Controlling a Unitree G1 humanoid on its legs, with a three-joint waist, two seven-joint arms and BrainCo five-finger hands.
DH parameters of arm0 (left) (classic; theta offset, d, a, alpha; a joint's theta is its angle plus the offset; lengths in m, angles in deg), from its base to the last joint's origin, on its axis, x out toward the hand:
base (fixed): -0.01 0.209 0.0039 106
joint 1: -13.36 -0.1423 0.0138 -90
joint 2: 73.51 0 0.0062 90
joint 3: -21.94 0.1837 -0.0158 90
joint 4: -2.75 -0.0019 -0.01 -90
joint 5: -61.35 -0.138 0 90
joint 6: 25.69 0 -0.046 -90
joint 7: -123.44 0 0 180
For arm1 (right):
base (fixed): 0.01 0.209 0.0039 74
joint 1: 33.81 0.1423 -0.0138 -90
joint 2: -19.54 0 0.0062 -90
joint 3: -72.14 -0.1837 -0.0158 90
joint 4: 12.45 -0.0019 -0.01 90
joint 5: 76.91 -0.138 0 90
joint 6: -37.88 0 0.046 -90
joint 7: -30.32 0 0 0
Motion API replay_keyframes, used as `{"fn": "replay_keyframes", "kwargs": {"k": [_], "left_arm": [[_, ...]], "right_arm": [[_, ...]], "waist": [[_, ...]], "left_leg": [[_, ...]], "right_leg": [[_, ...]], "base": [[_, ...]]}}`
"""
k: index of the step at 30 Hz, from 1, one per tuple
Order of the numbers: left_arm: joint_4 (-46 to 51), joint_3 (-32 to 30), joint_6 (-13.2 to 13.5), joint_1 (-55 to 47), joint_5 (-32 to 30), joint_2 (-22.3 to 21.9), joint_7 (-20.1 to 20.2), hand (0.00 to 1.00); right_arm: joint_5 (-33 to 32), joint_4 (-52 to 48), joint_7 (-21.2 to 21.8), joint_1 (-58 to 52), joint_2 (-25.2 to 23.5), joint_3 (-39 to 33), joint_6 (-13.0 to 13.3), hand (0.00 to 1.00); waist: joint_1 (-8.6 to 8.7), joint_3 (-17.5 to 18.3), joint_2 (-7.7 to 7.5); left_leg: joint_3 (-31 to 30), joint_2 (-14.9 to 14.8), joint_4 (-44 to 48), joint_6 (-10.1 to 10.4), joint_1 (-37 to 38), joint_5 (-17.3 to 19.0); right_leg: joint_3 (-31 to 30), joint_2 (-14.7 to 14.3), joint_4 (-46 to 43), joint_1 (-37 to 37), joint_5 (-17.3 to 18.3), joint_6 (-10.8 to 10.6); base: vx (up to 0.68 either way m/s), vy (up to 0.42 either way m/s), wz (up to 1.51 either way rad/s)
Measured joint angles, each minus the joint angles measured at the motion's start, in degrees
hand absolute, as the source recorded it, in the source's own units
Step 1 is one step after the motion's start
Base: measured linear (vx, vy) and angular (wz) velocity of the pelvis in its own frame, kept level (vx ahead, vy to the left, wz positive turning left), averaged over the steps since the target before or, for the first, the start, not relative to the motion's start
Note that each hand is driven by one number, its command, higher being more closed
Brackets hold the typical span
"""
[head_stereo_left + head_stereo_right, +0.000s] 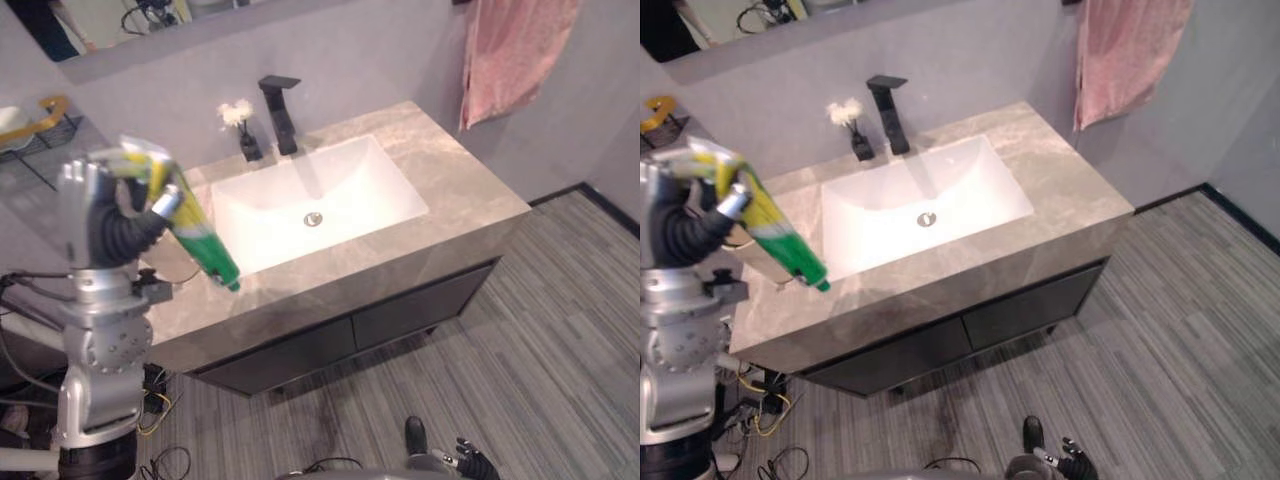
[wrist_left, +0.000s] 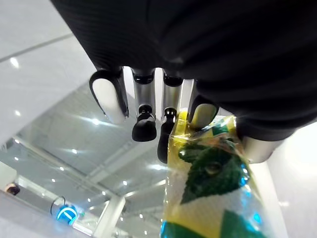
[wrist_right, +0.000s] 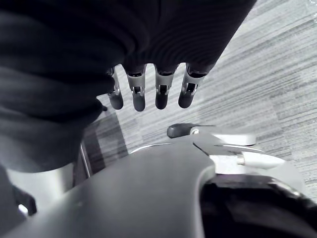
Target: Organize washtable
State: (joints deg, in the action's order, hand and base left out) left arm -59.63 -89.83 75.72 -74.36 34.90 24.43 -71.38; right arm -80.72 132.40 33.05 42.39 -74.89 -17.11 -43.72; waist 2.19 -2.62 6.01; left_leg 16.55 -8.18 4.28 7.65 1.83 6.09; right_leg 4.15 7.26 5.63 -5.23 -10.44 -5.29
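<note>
The counter (image 1: 455, 190) is a veined grey stone slab over dark flat drawer fronts (image 1: 400, 315). Set into it is a white, smooth, rectangular sink (image 1: 350, 185) with a round metal drain (image 1: 314, 218); the basin holds nothing else. Behind it stand an angular black faucet (image 1: 282, 115) and a small black vase (image 1: 249, 148) holding white flowers (image 1: 237, 112). A pink, soft towel (image 1: 515, 55) hangs on the grey wall to the right. The floor is striped grey planks.

The tube (image 1: 203, 243) is glossy plastic, green, yellow and white with a leaf print. It is held up over the counter's left end, slanting down towards the sink. The left hand (image 1: 105, 215) is raised, with its fingers curled round the tube's upper end. The right hand (image 3: 137, 94) hangs low near the floor, fingers loosely spread and holding nothing.
</note>
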Motion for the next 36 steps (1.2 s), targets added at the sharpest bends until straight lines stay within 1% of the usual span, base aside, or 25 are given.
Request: {"fn": "replay_keyframes", "kwargs": {"k": [1, 3, 5, 6, 7, 10, 11, 12, 13, 15, 18, 19, 23, 27, 29, 31, 35, 36], "left_arm": [[0.0, -3.0, -0.9, 0.7, 2.8, 0.0, -0.3, 1.0], [-0.7, -5.8, -1.5, 2.2, 5.1, 0.0, -1.0, 1.0], [-2.3, -6.8, -1.9, 3.8, 7.1, 0.0, -1.8, 1.0], [-3.2, -8.0, -2.2, 4.1, 9.3, 0.5, -2.4, 1.0], [-4.2, -9.0, -2.3, 4.1, 10.9, 1.9, -3.1, 1.0], [-7.1, -10.5, -2.4, 5.9, 13.7, 5.8, -4.8, 1.0], [-8.7, -11.3, -2.4, 7.1, 15.1, 7.7, -5.6, 1.0], [-9.6, -11.9, -2.4, 7.6, 15.8, 8.6, -5.9, 1.0], [-11.0, -14.0, -2.5, 8.4, 17.7, 10.1, -7.0, 1.0], [-12.4, -15.6, -2.4, 9.4, 19.8, 10.4, -8.3, 1.0], [-15.5, -17.5, -2.3, 10.2, 23.0, 11.6, -9.5, 1.0], [-17.0, -17.5, -2.3, 10.4, 24.6, 12.0, -10.2, 1.0], [-20.7, -17.5, -2.2, 10.9, 27.7, 12.2, -10.7, 1.0], [-24.2, -16.7, -2.0, 15.8, 30.3, 12.4, -11.6, 1.0], [-25.3, -16.0, -1.9, 17.6, 30.7, 13.2, -11.8, 1.0], [-27.4, -13.7, -1.9, 19.8, 31.0, 15.2, -11.9, 1.0], [-29.5, -11.5, -2.0, 23.1, 30.9, 16.4, -12.4, 1.0], [-30.2, -10.9, -2.0, 24.2, 30.7, 17.3, -12.9, 1.0]], "right_arm": [[0.1, 0.0, 0.0, -0.4, -0.2, 0.0, -0.1, 0.0], [0.5, 0.0, 0.1, -0.7, -0.3, 0.3, -0.2, 0.0], [1.2, 0.0, 0.1, -0.8, -0.3, 0.7, -0.4, 0.0], [1.7, -0.1, 0.2, -0.8, -0.3, 1.4, -0.7, 0.0], [1.9, -0.1, 0.6, -0.9, -0.3, 2.0, -1.0, 0.0], [2.3, -0.1, 1.0, -1.3, -0.7, 2.2, -1.1, 0.0], [2.3, -0.1, 1.0, -1.3, -0.8, 2.3, -1.2, 0.0], [2.3, -0.1, 1.0, -1.3, -0.9, 2.3, -1.2, 0.0], [2.4, -0.1, 1.0, -1.4, -1.0, 2.4, -1.2, 0.0], [2.4, -0.1, 1.0, -1.6, -1.1, 2.6, -1.2, 0.0], [2.4, -0.1, 1.0, -1.7, -1.5, 2.7, -1.2, 0.0], [2.5, -0.1, 1.0, -1.7, -1.5, 2.7, -1.2, 0.0], [2.7, -0.1, 0.9, -1.8, -1.1, 4.2, -1.2, 0.0], [3.4, -0.1, 0.9, -1.9, -1.2, 4.9, -1.2, 0.0], [3.4, -0.1, 0.9, -1.9, -1.3, 4.9, -1.2, 0.0], [3.4, -0.2, 0.7, -1.8, -1.0, 6.5, -1.1, 0.0], [3.4, -0.8, 0.0, -1.9, -1.1, 7.3, -1.0, 0.0], [3.4, -1.3, -0.2, -2.0, -1.0, 7.8, -1.0, 0.0]], "waist": [[-0.02, 1.1, -0.28], [-0.17, 2.1, -0.66], [-0.36, 2.4, -1.0], [-0.44, 3.1, -1.38], [-0.79, 4.0, -1.91], [-1.54, 5.1, -2.98], [-1.6, 5.4, -3.25], [-1.53, 5.5, -3.24], [-1.49, 6.1, -3.29], [-1.71, 6.9, -3.24], [-1.98, 7.4, -3.77], [-2.01, 7.5, -3.87], [-2.12, 7.6, -4.03], [-2.69, 7.7, -4.62], [-2.78, 7.6, -4.93], [-2.89, 7.7, -5.29], [-2.77, 7.6, -5.74], [-2.71, 7.7, -6.0]], "left_leg": [[-0.1, -0.1, -0.1, 0.0, 0.0, -0.3], [-0.6, -0.2, -0.1, 0.0, 0.1, -0.3], [-1.0, -0.4, -0.1, -0.2, 0.6, -0.2], [-1.0, -0.7, -0.1, -0.2, 0.8, -0.2], [-0.9, -0.9, -0.2, -0.2, 0.8, -0.2], [-0.9, -1.2, -0.3, -0.1, 0.8, -0.2], [-0.9, -1.3, -0.3, 0.1, 0.8, -0.3], [-0.9, -1.4, -0.3, 0.1, 0.8, -0.4], [-0.7, -1.5, -0.4, 0.2, 0.8, -0.4], [-0.8, -1.5, -0.5, 0.2, 0.8, -0.4], [-0.8, -1.7, -0.9, 0.5, 0.8, -0.6], [-0.8, -1.7, -1.3, 0.8, 0.8, -0.7], [-0.9, -1.8, -1.4, 1.1, 0.6, -0.6], [-1.3, -1.8, -1.4, 1.1, -0.5, -0.6], [-1.6, -1.8, -1.4, 1.3, -1.3, -1.0], [-1.7, -1.8, -1.4, 1.5, -2.1, -1.2], [-1.6, -1.8, -1.3, 1.5, -2.5, -1.2], [-1.5, -1.9, -1.2, 1.5, -3.2, -1.2]], "right_leg": [[0.4, 0.0, 0.0, 0.1, 0.1, 0.1], [0.9, 0.4, 0.0, 0.5, 0.2, 0.2], [1.8, 0.4, 0.0, 1.6, 0.5, 0.3], [2.2, 0.4, 0.0, 2.0, 0.7, 0.4], [2.4, 0.3, 0.0, 2.0, 0.8, 0.4], [3.2, 0.3, 0.0, 2.4, 0.9, 0.6], [3.8, 0.4, 0.0, 2.9, 1.1, 0.5], [4.1, 0.5, 0.0, 3.0, 1.2, 0.5], [4.3, 0.5, 0.0, 3.1, 1.3, 0.5], [4.5, 0.6, 0.0, 3.1, 1.5, 0.4], [4.9, 0.5, 0.0, 3.1, 1.7, 0.5], [5.1, 0.5, 0.0, 3.1, 1.8, 0.5], [5.3, 0.5, 0.0, 3.0, 2.0, 0.6], [5.8, 0.5, 0.0, 2.1, 2.1, 0.5], [6.2, 0.5, 0.0, 1.6, 2.1, 0.5], [6.5, 0.4, 0.0, 1.1, 2.1, 0.5], [6.5, 0.4, 0.0, 0.6, 2.1, 0.6], [6.3, 0.4, 0.0, -0.2, 2.1, 0.6]], "base": [[0.0, -0.008, 0.07], [0.0, 0.004, 0.12], [0.0, 0.004, 0.2], [-0.02, -0.021, 0.18], [-0.02, -0.025, 0.11], [-0.01, -0.018, 0.14], [-0.01, -0.011, 0.23], [-0.01, -0.007, 0.22], [-0.01, 0.003, 0.1], [0.01, 0.002, 0.06], [0.01, -0.009, 0.07], [0.0, -0.011, 0.08], [0.0, -0.004, 0.02], [0.0, -0.01, 0.06], [0.01, -0.013, 0.09], [0.03, -0.013, 0.08], [0.01, -0.007, -0.01], [0.0, -0.024, -0.07]]}}
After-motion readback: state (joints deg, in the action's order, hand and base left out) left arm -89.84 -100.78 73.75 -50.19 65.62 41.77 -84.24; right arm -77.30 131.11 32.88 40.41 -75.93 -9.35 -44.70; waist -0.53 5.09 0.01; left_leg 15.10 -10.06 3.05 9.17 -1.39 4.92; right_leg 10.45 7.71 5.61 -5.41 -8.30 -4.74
